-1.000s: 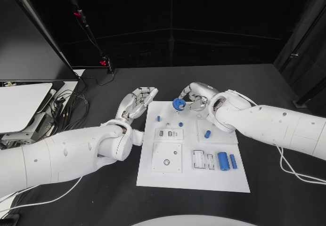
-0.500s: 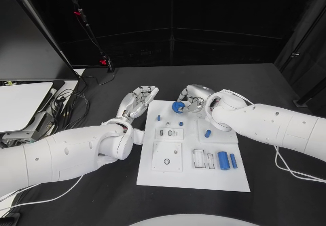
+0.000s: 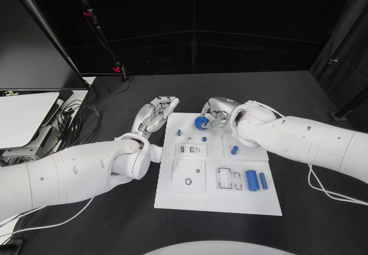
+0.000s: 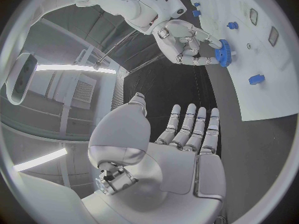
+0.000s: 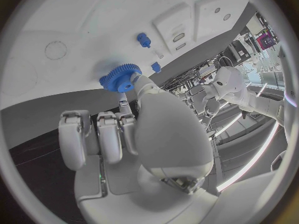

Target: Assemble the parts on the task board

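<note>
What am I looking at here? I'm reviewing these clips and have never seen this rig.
A two-armed robot works at a black table. One picture looks down from its head; the two round ones come from cameras at its wrists. In the middle lies a white task board with small blue parts on it. The right hand holds a blue gear over the board's far end; its wrist camera shows the gear at the fingertips. The left hand is open and holds nothing, beside the board's far left corner.
</note>
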Available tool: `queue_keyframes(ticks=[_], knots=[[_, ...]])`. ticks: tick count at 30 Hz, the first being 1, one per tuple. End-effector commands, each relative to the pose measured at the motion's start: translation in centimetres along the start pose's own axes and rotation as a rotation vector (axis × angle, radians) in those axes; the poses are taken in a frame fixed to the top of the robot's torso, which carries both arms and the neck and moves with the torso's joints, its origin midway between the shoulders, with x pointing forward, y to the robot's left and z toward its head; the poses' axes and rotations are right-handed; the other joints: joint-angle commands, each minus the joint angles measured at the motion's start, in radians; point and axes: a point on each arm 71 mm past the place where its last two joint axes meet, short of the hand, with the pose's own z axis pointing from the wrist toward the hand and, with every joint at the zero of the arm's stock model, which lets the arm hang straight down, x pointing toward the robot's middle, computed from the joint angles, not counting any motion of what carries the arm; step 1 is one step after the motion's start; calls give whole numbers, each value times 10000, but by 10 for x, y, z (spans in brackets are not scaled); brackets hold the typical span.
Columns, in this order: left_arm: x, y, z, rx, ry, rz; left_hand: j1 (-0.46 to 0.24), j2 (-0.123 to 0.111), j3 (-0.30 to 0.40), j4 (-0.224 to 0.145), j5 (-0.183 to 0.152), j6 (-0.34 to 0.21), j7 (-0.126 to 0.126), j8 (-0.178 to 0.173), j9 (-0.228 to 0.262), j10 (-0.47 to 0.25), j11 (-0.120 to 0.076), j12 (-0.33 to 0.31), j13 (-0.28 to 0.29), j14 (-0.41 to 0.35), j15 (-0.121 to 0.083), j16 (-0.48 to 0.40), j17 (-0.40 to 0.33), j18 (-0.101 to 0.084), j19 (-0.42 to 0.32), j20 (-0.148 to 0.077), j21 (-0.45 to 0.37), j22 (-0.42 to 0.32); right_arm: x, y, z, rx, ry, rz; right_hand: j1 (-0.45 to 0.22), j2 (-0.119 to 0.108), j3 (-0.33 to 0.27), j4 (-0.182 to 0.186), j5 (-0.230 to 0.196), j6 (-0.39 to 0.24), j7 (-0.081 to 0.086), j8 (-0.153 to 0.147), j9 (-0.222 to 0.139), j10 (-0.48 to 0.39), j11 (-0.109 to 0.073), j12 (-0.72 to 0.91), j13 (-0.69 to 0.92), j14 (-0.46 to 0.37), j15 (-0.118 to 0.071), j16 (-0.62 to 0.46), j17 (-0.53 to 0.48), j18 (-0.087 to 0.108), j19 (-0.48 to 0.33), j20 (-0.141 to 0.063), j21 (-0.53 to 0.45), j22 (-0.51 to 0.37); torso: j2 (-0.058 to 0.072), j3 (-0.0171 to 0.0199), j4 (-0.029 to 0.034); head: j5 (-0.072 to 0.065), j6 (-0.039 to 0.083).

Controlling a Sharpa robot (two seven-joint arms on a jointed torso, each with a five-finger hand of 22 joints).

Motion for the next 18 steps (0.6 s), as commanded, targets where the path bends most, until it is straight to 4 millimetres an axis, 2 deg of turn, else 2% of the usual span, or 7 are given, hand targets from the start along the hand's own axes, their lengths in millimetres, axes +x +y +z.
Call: queue_keyframes(ticks=[1,18], knots=[[1,-18,-1,2487,62,7,-33,93,-59,19,37,82,1555,-39,-7,77,8,-31,7,73,-6,18,11,180,10,40,48,2,1,1,1,42,228,-181,43,46,-5,-76,57,748,-380,15,5,1058,-5,25,2632,1074,-46,25,2631,-74,1040,-66,33,2635,1,4,3,-3,-13],[1,-18,-2,2457,63,1,-28,103,-67,19,39,83,1555,-41,-7,79,8,-31,7,75,-6,19,11,179,12,41,52,3,8,1,5,215,528,-323,-2,30,-25,-80,34,730,-374,-84,-17,1058,2,25,2632,1074,-37,25,2631,-74,1040,-59,33,2635,2,-1,-1,12,-59]])
